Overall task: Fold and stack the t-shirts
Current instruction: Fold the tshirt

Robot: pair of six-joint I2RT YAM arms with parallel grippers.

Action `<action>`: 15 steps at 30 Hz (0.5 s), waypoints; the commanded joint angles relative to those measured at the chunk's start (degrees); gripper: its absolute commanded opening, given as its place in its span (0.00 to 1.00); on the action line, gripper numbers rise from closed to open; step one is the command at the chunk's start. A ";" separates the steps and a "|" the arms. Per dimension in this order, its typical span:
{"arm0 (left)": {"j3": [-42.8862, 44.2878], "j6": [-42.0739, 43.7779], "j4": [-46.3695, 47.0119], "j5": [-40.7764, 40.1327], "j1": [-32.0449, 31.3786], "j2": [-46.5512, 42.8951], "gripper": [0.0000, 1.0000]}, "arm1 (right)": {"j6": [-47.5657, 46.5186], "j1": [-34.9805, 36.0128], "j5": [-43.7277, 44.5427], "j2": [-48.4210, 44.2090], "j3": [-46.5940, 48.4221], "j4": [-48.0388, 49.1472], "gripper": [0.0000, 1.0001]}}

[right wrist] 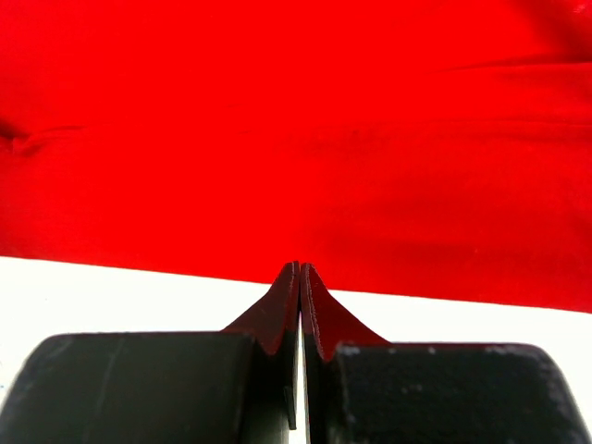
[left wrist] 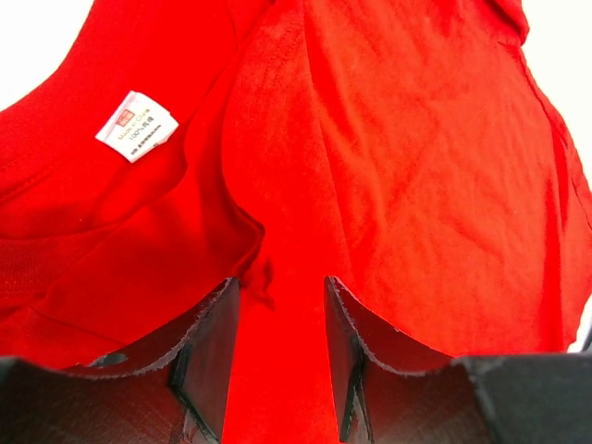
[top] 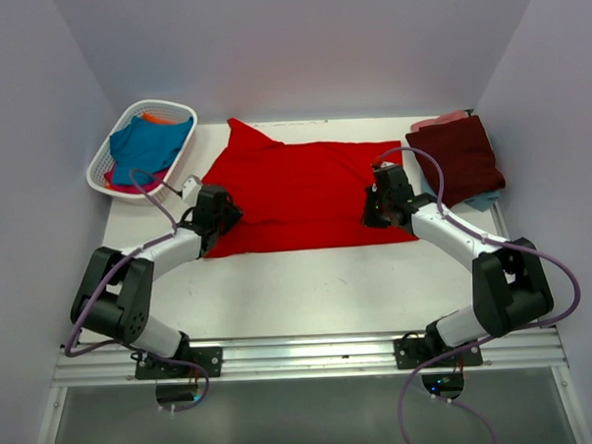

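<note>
From above, the left gripper (top: 220, 213) hid its own fingertips at the left edge of the red t-shirt (top: 305, 192). The label (left wrist: 137, 126) at its collar bore a red logo and the print "Made in China" and "100%". Right of the red t-shirt, a pale blue t-shirt (top: 483, 202) lay mostly under the maroon t-shirt (top: 455, 158).

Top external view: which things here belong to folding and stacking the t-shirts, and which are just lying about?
Job: large bright red cloth t-shirt, spread mid-table; dark maroon t-shirt, folded, top of the right pile; teal blue t-shirt, orange t-shirt and pink t-shirt, in the basket.
Lying about: white plastic lattice basket; purple cables on the arms.
</note>
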 commanded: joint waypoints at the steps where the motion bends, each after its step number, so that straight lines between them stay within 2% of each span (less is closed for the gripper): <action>1: -0.37 1.81 1.86 -2.51 0.50 0.92 0.45 | -0.82 0.19 -0.01 -0.71 -0.15 0.33 0.00; 9: 0.16 1.82 2.65 -1.54 0.50 4.18 0.43 | -1.26 0.27 0.78 -1.32 -0.24 -0.37 0.00; 11: 0.08 1.99 3.00 -1.45 0.59 4.01 0.30 | -1.26 0.27 0.87 -1.24 -0.24 -0.37 0.00; 12: 0.08 1.99 3.00 -1.45 0.59 3.83 0.18 | -1.26 0.27 0.87 -1.32 -0.33 -0.37 0.00; 15: 0.08 2.17 2.91 -1.63 0.59 3.31 0.03 | -1.26 0.19 0.87 -1.41 -0.33 -0.29 0.00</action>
